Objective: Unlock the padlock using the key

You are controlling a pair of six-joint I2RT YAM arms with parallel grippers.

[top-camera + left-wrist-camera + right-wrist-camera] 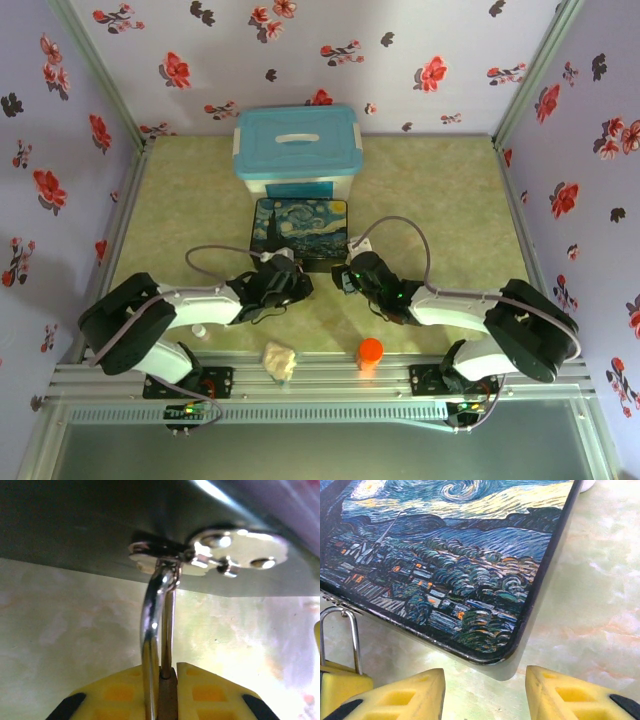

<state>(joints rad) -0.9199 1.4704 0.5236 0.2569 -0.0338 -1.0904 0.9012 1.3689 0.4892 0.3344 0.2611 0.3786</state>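
Note:
In the left wrist view, my left gripper (pixel 170 674) is shut on the padlock (pixel 169 696), with its narrow brass body pinched between the yellow fingers (pixel 215 692). Its shiny shackle (pixel 151 620) rises through the metal clasp (pixel 200 555) under the painted box's edge. From above, the left gripper (pixel 292 278) sits at the front edge of the painted box (pixel 300 228). My right gripper (pixel 485 680) is open with nothing between its fingers, just off the box's near corner (pixel 490 652). The padlock's shackle (pixel 355 645) shows at the far left of the right wrist view. The key is out of view.
A white bin with a blue lid (pixel 296 150) stands behind the painted box. Near the front rail lie a crumpled beige wad (pixel 280 360), an orange cap (pixel 370 350) and a small white bottle cap (pixel 198 330). Flowered walls close in three sides.

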